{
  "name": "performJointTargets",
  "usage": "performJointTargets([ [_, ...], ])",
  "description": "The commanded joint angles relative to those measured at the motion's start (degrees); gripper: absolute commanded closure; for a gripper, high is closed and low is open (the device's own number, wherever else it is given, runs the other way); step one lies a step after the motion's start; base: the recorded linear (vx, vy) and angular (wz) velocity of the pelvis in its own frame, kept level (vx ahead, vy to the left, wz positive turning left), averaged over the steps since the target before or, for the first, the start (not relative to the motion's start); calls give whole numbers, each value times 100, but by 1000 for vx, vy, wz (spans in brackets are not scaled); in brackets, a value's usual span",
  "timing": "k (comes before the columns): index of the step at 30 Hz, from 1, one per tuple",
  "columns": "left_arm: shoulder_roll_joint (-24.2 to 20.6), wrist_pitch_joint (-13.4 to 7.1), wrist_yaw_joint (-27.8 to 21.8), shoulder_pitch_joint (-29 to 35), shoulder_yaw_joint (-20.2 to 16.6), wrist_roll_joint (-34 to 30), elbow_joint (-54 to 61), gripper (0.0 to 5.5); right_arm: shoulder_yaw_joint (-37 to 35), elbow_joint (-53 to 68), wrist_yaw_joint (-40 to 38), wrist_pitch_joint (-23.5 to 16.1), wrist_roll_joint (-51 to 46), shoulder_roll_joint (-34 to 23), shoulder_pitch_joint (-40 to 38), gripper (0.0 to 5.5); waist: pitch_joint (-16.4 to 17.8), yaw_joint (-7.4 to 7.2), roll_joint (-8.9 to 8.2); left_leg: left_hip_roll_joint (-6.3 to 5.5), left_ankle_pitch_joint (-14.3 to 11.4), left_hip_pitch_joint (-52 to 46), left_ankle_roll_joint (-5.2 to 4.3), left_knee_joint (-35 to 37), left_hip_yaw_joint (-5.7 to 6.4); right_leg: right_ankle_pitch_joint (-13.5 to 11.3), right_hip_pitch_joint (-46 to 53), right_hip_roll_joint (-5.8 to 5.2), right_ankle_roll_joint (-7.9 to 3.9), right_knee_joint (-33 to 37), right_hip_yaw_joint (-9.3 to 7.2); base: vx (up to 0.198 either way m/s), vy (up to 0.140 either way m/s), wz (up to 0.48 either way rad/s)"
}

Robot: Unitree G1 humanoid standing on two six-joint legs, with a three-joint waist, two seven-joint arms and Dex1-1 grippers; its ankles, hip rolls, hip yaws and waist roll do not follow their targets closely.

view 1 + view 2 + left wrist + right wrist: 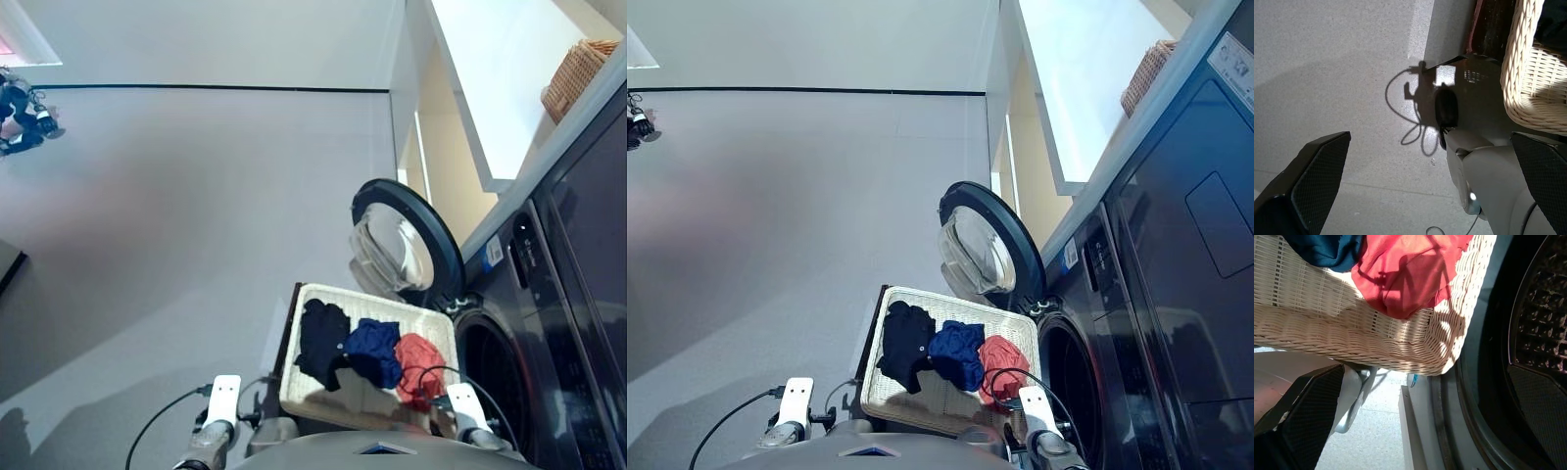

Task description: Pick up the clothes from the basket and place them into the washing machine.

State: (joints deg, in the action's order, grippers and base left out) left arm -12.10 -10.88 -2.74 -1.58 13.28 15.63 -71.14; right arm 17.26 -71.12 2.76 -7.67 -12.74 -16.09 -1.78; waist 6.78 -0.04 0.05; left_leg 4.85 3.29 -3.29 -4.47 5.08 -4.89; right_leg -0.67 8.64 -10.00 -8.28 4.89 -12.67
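Observation:
The cream wicker basket (377, 298) stands in front of the washing machine (549, 323), just left of the drum hole (493, 377). The round door (404, 245) is swung open behind the basket. Three clothes lie side by side in the basket: black (321, 341), navy blue (375, 351) and red (417, 364). My left gripper (1430, 139) is open over the grey floor beside the basket's wall (1535, 83), holding nothing. My right gripper (1425, 377) is open and empty below the basket's corner (1415, 350), with the red garment (1410, 274) and the drum (1540, 328) ahead of it.
A dark stand (1493, 24) carries the basket. A brown wicker basket (578, 73) sits high on the ledge above the machine. A dark object (22, 113) hangs at the far upper left. Grey floor (176, 245) stretches to the left.

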Motion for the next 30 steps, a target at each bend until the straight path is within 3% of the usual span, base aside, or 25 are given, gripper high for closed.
performJointTargets([
  [1,-39,-57,-58,451,197,33,-208,0,-18,16,19,-73,-179,52,344,0,231,21,-168,-137,-477,-454,1,-8,-358,-368,-95,-301,-132,11,-44,0,0,0],
  [8,-12,-83,-5,499,231,89,-122,0,19,46,-29,-83,-159,58,349,0,251,22,-170,-123,-473,-473,-4,-8,-348,-361,-86,-291,-123,11,-55,0,0,0],
  [13,12,-190,152,637,462,128,369,0,33,233,-114,-129,-243,44,377,0,313,8,-150,-117,-459,-462,-5,-8,-339,-361,-96,-276,-116,11,-33,0,0,0],
  [17,-48,-290,207,691,803,561,1935,0,8,994,-278,-224,-304,-81,322,0,464,-33,-104,-122,-397,-363,2,-8,-282,-398,-158,-281,-127,11,-54,-32,3,8],
  [22,-380,-256,319,832,1036,675,3606,0,135,2612,-448,-206,33,-467,363,0,777,-79,-65,-115,-285,-124,22,-8,-206,-470,-417,-285,-140,-40,-16,-87,-4,107],
  [30,-582,-259,624,1235,1304,390,4198,0,236,4755,-711,-435,226,-784,663,0,1136,-172,-109,-56,-102,354,3,-8,-250,-546,-979,-192,-104,-118,134,-43,1,23],
])
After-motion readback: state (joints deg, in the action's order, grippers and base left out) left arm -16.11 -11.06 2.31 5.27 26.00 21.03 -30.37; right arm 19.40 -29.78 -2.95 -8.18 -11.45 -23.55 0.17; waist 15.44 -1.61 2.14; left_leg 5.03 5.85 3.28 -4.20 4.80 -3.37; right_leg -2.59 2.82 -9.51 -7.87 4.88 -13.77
